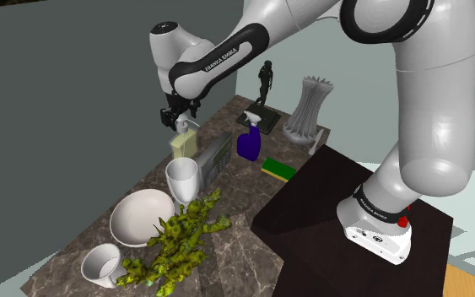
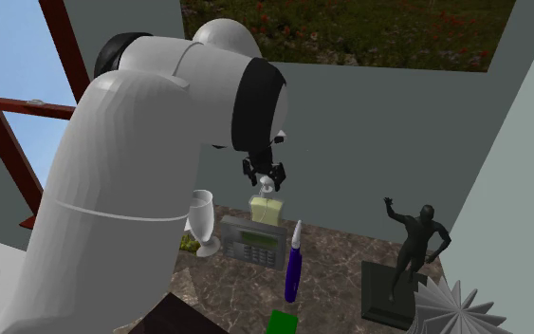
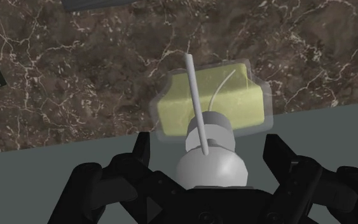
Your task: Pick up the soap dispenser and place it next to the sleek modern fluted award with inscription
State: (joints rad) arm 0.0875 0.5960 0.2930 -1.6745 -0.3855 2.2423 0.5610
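Tool [image 3: 208,145] fingers stand apart on either side of the soap dispenser [image 3: 212,105] pump, touching nothing. The dispenser stands on the marble desk [image 1: 240,192] by the grey wall, well apart from the white fluted award [image 1: 310,108].

I can read one brand from here: FRANKA EMIKA, in white capitals along the dark forearm [image 1: 220,59], at about twelve o'clock in the shoulder view. White lettering of the same kind runs round the dark ring [image 1: 377,201] at the arm's foot, near four o'clock, though I make it out less surely. The keypad device [image 2: 252,243] has a screen and buttons, illegible to me. Any inscription on the fluted award [image 1: 310,103] is too small to read.
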